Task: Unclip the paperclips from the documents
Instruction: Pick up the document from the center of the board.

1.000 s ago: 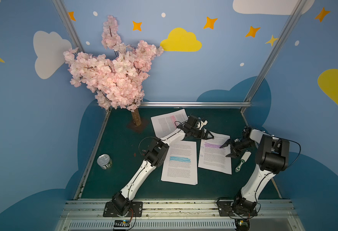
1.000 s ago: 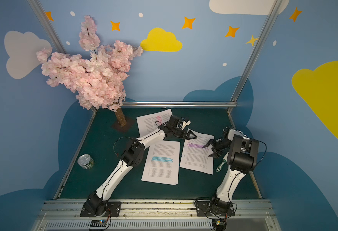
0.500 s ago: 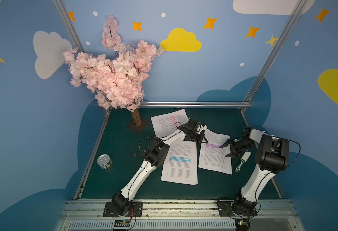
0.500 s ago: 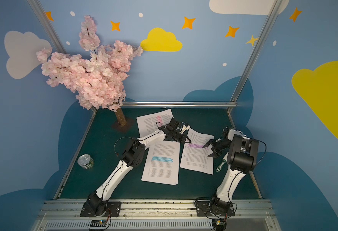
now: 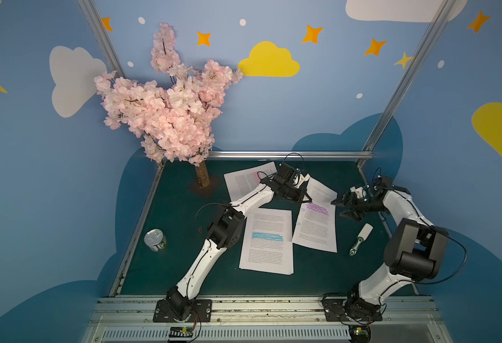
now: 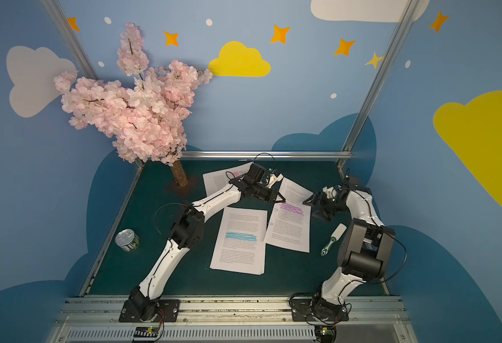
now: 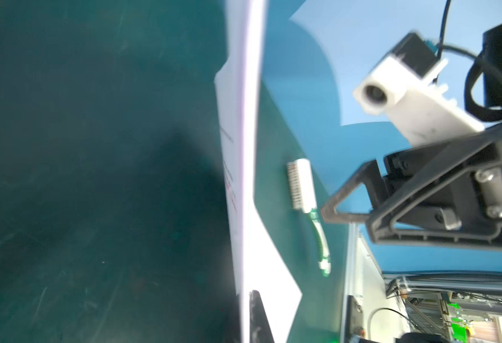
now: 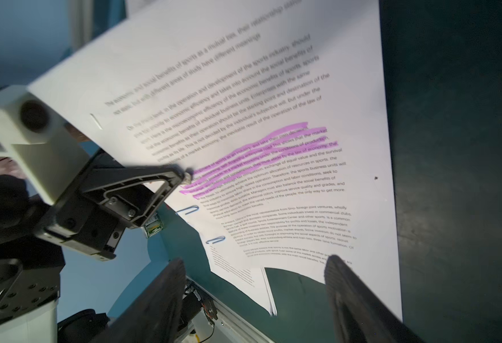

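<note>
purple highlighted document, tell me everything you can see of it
The purple highlighted document is a thin white paper stack with small black print and a purple band mid-page. It is raised off the green table, sheets fanned at one corner. Two blue paperclips sit on its left margin. The shut left claw meets that margin beside the band; what it pinches is unclear.

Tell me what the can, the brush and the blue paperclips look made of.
Can: shiny metal, judging by the glare on its silvery lid; a green-and-white label wraps it.
Brush: probably plastic, with a smooth white head, green-and-white handle and pale bristles.
Blue paperclips: thin bent wire, likely coated, since the colour is even.
</note>
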`<action>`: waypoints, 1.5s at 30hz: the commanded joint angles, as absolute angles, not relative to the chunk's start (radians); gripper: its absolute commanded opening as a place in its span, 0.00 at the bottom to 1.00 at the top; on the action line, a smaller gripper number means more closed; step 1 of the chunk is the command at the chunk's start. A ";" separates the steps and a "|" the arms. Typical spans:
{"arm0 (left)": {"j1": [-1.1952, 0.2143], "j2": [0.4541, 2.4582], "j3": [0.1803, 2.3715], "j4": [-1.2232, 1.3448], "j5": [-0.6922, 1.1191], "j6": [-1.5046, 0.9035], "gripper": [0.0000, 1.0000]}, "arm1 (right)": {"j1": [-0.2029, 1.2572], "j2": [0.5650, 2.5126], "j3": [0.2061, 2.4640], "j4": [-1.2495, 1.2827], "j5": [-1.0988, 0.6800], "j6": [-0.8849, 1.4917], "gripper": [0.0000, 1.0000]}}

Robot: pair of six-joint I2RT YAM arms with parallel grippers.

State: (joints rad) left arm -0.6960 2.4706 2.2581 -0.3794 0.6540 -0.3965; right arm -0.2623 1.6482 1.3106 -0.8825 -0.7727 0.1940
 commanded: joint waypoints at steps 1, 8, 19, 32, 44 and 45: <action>-0.688 2.340 2.247 -0.477 0.654 -0.342 0.03 | -0.254 1.607 1.363 -0.855 -0.957 0.134 0.80; -0.621 2.125 2.219 -0.711 0.657 -0.256 0.03 | -0.179 1.575 1.426 -0.723 -1.124 0.201 0.86; -0.480 1.879 2.193 -0.873 0.834 -0.233 0.03 | -0.020 1.606 1.509 -0.433 -1.224 0.401 0.86; -0.402 1.716 1.899 -0.294 1.035 -0.695 0.03 | 0.083 1.652 1.427 0.322 -1.287 0.951 0.86; -0.345 1.650 1.613 0.087 0.960 -0.898 0.03 | 0.133 1.612 1.367 0.537 -1.294 1.167 0.60; -0.345 1.647 1.607 0.099 0.960 -0.910 0.03 | 0.140 1.611 1.363 0.534 -1.293 1.164 0.61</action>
